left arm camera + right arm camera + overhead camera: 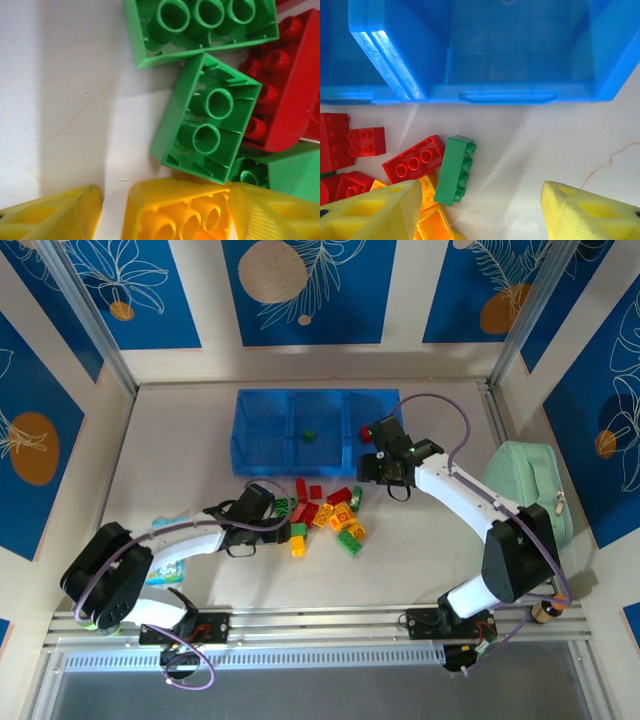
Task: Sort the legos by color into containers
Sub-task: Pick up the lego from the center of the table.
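The blue tray (262,435) sits in the upper middle of the top view, its three compartments side by side. A green lego (309,434) lies in the middle compartment and a red lego (366,431) shows in the right one. The other legos (325,515) lie in a loose pile on the table (180,470) just below the tray, at frame centre.

The left gripper (272,505) is at the pile's left edge. In its wrist view its fingers (55,215) are spread wide along the bottom of the frame, with a yellow brick (175,210) between them. A strip of table shows between the left finger and this brick, so nothing is clamped. An upturned green brick (207,132) lies just above it, touching a red brick (285,85) at the right.

The right gripper (378,437) is at the tray's right end, beside the red lego. In its wrist view its fingers (375,212) stand far apart at the bottom over the pile's edge and bare table, holding nothing. The tray's near wall runs across the top of that frame. A green brick (455,170) lies left of centre beside red bricks (415,160).

A pale green pouch (525,490) lies at the right edge of the top view.
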